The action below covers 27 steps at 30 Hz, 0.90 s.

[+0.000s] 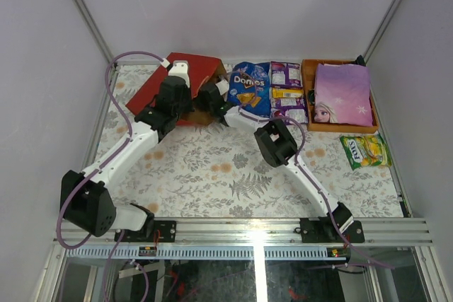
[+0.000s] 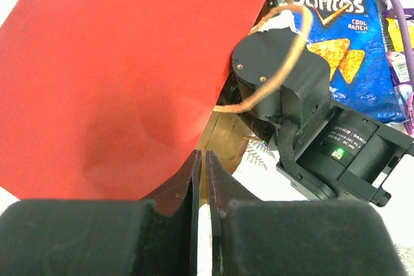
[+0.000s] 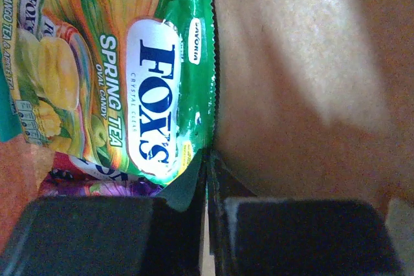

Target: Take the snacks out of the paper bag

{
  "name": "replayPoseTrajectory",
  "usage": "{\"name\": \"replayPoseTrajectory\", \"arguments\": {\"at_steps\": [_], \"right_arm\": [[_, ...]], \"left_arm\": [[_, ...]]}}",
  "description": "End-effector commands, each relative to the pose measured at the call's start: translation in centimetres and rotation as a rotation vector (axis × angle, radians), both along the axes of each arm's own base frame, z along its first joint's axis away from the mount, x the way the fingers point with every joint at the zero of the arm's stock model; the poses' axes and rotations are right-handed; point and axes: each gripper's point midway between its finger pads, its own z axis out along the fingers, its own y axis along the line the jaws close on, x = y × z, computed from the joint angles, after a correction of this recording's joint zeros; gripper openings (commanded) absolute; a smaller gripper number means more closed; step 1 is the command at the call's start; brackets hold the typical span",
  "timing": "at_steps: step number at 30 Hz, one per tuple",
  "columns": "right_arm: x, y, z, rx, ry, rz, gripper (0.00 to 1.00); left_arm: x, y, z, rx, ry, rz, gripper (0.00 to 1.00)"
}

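Inside paper bag [image 3: 310,63], Fox's packet [image 3: 129,82] points lengthwise at pressed-together right tool [image 3: 207,159]; left tool [image 2: 202,159] pinches its rim.

The desk [image 1: 212,167] wears a pale cloth printed with grey ferns and flowers, with a few brownish blotches near the middle. At its far right corner sits an orange rectangular tray [image 1: 307,97], and in it lies a flat lilac item [image 1: 343,93] with a cartoon princess print, filling most of it. An aluminium rail [image 1: 248,225] runs along the near edge. Plain white walls [image 1: 248,5] close in the sides and back.
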Motion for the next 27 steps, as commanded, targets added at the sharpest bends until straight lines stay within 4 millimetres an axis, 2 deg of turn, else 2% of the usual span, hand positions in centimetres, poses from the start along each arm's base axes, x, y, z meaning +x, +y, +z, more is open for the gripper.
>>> {"name": "replayPoseTrajectory", "arguments": {"at_steps": [1, 4, 9, 14, 20, 24, 26, 27], "right_arm": [[-0.6, 0.3, 6.5, 0.063, -0.105, 0.055, 0.00], [-2.1, -1.0, 9.4, 0.074, -0.148, 0.067, 0.00], [-5.4, -4.6, 13.3, 0.075, -0.212, 0.056, 0.00], [-9.3, -8.2, 14.4, 0.074, -0.220, 0.056, 0.00], [-11.7, -10.8, 15.6, 0.047, -0.239, 0.051, 0.00], [-11.9, -11.8, 15.7, -0.011, -0.248, 0.040, 0.00], [-11.1, -11.3, 15.2, -0.063, -0.238, 0.052, 0.00], [-10.6, -10.7, 15.0, -0.091, -0.239, 0.071, 0.05]], "left_arm": [[0.9, 0.1, 0.9, 0.001, -0.035, 0.000, 0.05], [1.1, 0.3, 0.6, 0.004, -0.027, 0.005, 0.05], [1.3, 0.6, 0.2, 0.007, -0.018, 0.016, 0.05], [1.3, 0.9, 0.0, 0.017, -0.012, 0.030, 0.06], [1.3, 1.2, 0.0, 0.027, -0.013, 0.041, 0.06], [1.4, 1.0, 0.0, 0.019, -0.012, 0.035, 0.06], [1.3, 0.8, 0.1, 0.012, -0.012, 0.027, 0.06], [1.3, 0.8, 0.2, 0.009, -0.014, 0.026, 0.06]]}}
